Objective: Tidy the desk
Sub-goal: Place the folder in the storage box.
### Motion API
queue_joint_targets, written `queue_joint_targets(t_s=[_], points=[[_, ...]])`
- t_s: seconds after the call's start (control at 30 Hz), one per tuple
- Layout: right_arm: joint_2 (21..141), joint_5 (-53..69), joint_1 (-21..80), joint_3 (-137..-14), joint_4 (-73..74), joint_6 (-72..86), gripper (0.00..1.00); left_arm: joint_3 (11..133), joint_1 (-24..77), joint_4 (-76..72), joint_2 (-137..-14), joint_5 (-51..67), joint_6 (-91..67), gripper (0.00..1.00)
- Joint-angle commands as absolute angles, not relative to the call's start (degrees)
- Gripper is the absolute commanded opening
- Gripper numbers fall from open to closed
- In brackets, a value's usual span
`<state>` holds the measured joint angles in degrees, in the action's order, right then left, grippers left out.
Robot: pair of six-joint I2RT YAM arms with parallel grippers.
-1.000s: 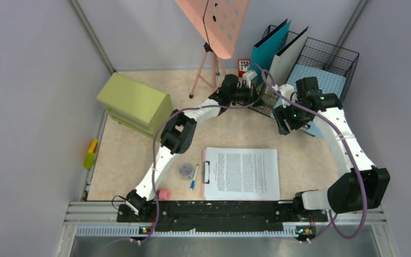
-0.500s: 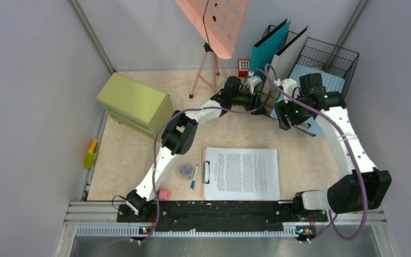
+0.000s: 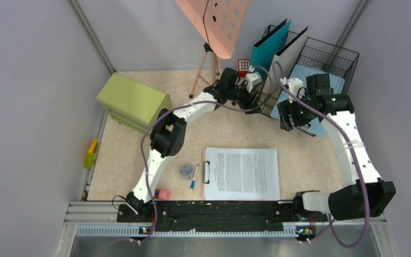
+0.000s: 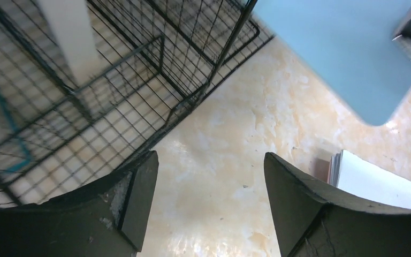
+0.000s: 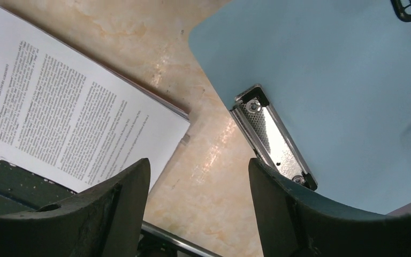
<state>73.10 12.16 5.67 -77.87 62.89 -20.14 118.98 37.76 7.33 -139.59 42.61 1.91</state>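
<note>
The desk [image 3: 241, 134] is a pale beige marbled top. My left gripper [image 3: 252, 92] reaches to the back middle, beside a black wire file rack [image 4: 112, 80]. It stands open [image 4: 208, 160] with only bare desk [image 4: 230, 123] between its fingers. My right gripper [image 3: 287, 115] hovers at the right, over the corner of a light blue clipboard [image 3: 314, 128]. That gripper is also open [image 5: 198, 166] and holds nothing. The blue clipboard [image 5: 332, 75] and its metal clip [image 5: 273, 136] lie just beyond the right finger.
A clipboard with a printed sheet [image 3: 242, 173] lies near the front, with a pen [image 3: 193, 176], a small round dish [image 3: 185, 170] and a pink eraser [image 3: 164, 194] to its left. A green drawer cabinet [image 3: 134, 104], a pink music stand [image 3: 214, 24], binders [image 3: 270, 45] and a wire basket [image 3: 329, 61] line the back.
My left gripper has gone from shut to open and drawn back a little by the wire rack. The right arm has risen slightly, jaws unchanged.
</note>
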Motion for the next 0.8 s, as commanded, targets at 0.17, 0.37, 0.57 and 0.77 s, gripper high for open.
queue_joint_targets(t_s=[0.17, 0.37, 0.57, 0.77], points=[[68.69, 16.86, 2.23, -86.4, 60.37, -15.65, 0.67, 115.7, 37.46, 16.86, -124.0, 33.4, 6.26, 0.76], [70.47, 10.45, 0.69, -90.85, 57.87, -14.98, 0.67, 113.73, 38.05, 20.19, -119.72, 34.61, -3.75, 0.75], [75.96, 3.84, 0.26, -94.94, 59.65, -20.4, 0.67, 107.02, 39.48, 12.46, -118.74, 38.56, -21.24, 0.74], [80.31, -2.77, 0.26, -95.16, 59.2, -27.32, 0.69, 107.64, 43.16, 14.25, -119.9, 33.6, -17.79, 0.75]])
